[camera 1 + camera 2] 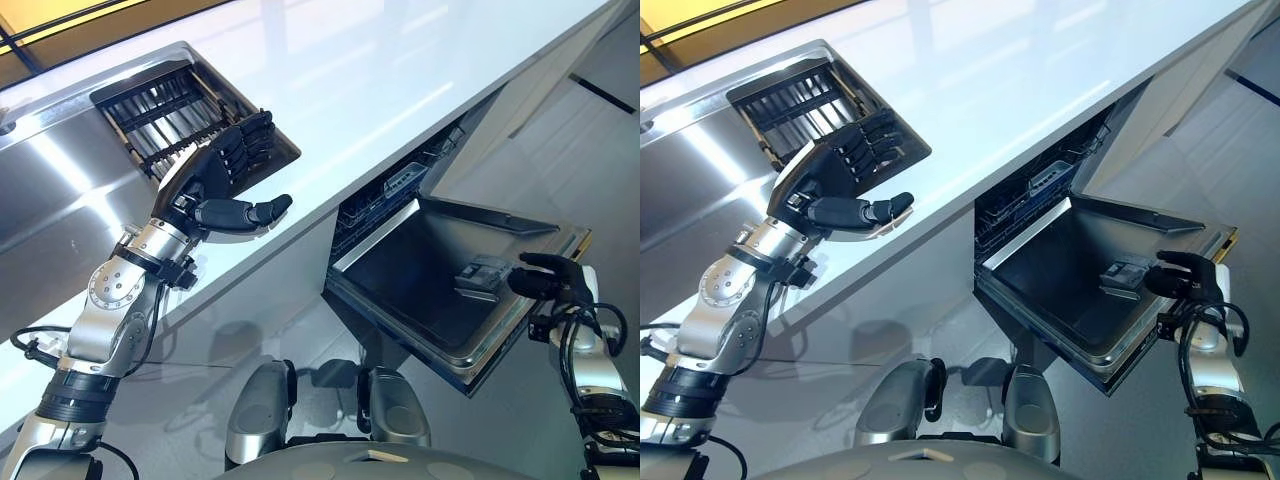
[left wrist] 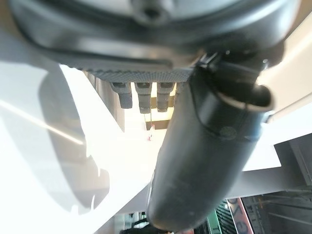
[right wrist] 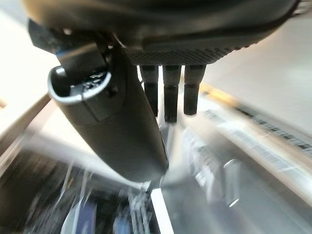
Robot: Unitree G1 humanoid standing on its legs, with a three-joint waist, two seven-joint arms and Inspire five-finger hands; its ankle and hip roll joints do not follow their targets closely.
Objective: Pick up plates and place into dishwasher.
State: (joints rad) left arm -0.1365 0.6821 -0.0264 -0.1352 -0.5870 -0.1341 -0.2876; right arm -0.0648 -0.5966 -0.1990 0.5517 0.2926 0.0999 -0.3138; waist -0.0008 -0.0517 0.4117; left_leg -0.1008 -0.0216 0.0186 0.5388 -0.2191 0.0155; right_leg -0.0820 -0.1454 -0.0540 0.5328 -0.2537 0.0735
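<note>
My left hand hangs open above the white counter, at the near corner of the black dish rack in the steel sink, with its thumb stretched out sideways and nothing held. No plate stands in the rack's slots. The dishwasher door is folded down at the lower right, and blue items show in the basket inside. My right hand is open at the door's outer corner, next to the detergent compartment, its fingers reaching toward the door.
The steel sink runs along the left of the counter. The counter's front edge passes just under my left thumb. Grey cabinet fronts stand beyond the dishwasher, with tiled floor beside the door.
</note>
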